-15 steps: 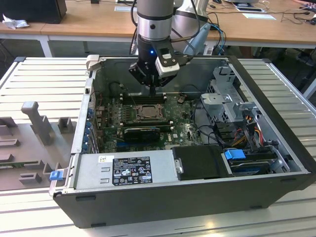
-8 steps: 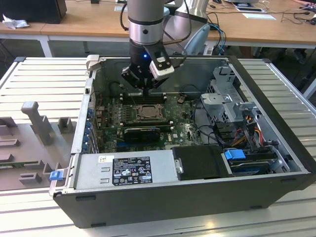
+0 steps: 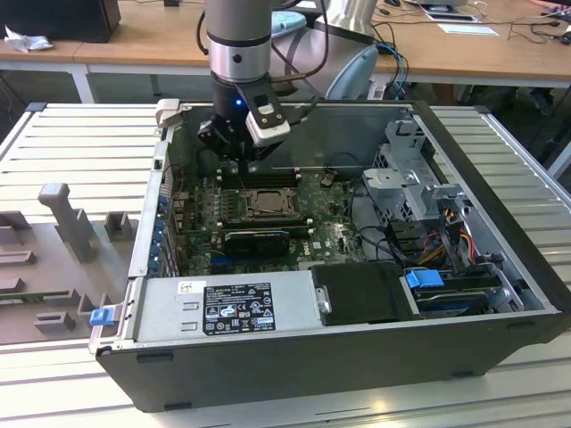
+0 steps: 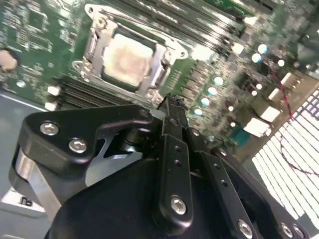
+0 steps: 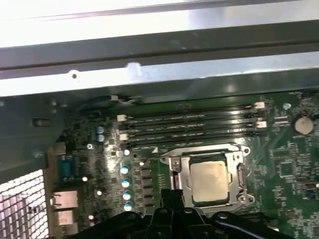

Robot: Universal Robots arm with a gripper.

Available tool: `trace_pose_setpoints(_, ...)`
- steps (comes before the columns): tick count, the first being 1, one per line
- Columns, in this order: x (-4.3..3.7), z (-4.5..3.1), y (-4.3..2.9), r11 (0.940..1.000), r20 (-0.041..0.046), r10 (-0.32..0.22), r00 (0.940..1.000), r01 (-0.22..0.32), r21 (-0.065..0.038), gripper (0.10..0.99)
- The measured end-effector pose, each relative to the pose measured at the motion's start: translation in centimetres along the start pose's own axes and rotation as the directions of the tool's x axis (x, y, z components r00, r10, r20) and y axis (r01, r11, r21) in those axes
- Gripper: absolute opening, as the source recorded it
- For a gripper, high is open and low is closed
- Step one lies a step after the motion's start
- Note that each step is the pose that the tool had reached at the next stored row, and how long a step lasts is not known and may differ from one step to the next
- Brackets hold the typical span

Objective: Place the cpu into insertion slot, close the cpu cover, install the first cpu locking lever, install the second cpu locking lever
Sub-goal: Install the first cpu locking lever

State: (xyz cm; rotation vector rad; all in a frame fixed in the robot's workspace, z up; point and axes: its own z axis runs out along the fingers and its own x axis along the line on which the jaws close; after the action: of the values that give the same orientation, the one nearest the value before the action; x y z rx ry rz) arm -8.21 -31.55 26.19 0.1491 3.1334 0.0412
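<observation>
The cpu (image 4: pixel 127 59) (image 5: pixel 209 179), a pale beige square chip, lies flat in the insertion slot (image 3: pixel 259 203) on the green motherboard. The cpu cover (image 4: pixel 93 46) (image 5: pixel 178 172), a silvery frame, lies down around the chip's edges. A thin metal lever (image 5: pixel 199 148) runs along one side of the socket. My gripper (image 3: pixel 243 157) (image 4: pixel 172 102) (image 5: pixel 174 198) hangs just above the board beside the socket, over the long black memory slots (image 3: pixel 259 175). Its black fingertips are together with nothing between them.
The open computer case (image 3: pixel 500 169) stands on a ribbed metal table. A grey power supply box (image 3: pixel 223 308) fills the near side, and a drive cage with cables (image 3: pixel 419 192) stands at the exterior view's right. The case's far wall (image 5: pixel 159 74) is close behind the gripper.
</observation>
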Motion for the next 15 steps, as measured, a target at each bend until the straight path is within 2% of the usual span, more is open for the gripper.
trace_pose_setpoints(1,0.23,0.01,-0.01,1.0,-0.0008,-0.001,1.0,0.001,-0.002,0.106)
trace_pose_setpoints(4,2.41,0.08,0.12,1.0,-0.0008,-0.002,1.0,0.002,-0.003,0.106)
trace_pose_setpoints(6,2.95,0.18,0.86,1.0,-0.0011,-0.003,1.0,0.003,-0.003,0.106)
trace_pose_setpoints(9,3.06,0.32,1.95,1.0,-0.0011,-0.004,1.0,0.004,-0.003,0.106)
trace_pose_setpoints(11,3.04,0.38,2.38,1.0,-0.0011,-0.004,1.0,0.004,-0.003,0.106)
trace_pose_setpoints(13,2.62,0.41,2.52,1.0,-0.0011,-0.004,1.0,0.004,-0.003,0.106)
trace_pose_setpoints(15,1.64,0.45,2.68,1.0,-0.0015,-0.004,1.0,0.004,-0.003,0.106)
